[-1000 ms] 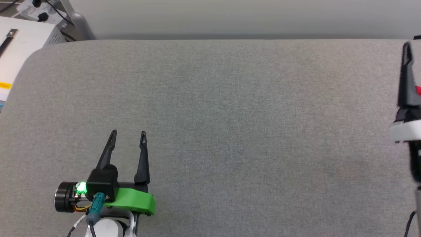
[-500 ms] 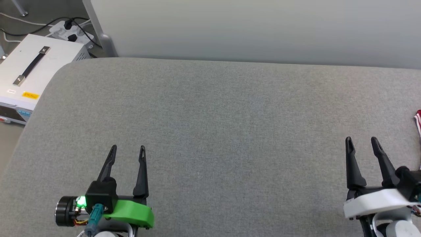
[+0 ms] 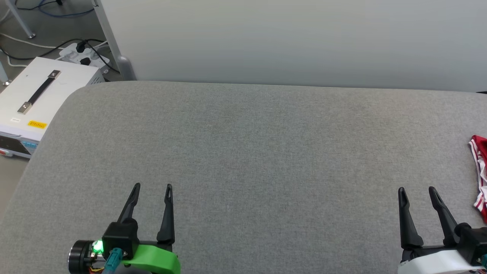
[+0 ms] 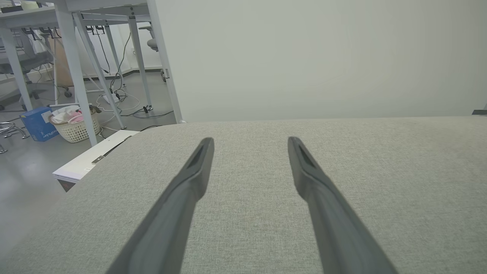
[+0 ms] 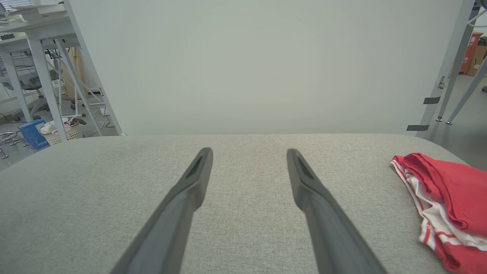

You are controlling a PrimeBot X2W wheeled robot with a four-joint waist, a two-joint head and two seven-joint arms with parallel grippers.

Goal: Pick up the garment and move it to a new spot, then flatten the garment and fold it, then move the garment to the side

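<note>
Head view: two end effectors, the left end effector and the right end effector, both spread, over one grey table. One garment lies folded at the table's right edge.

Left wrist view: open surface runs to the far edge.

Right wrist view: the garment lies right of the fingers, apart from them.

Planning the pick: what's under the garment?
The garment lies folded on the grey fabric tabletop, near its right edge. Anything beneath its folds is covered, and part of it runs out of frame.
</note>
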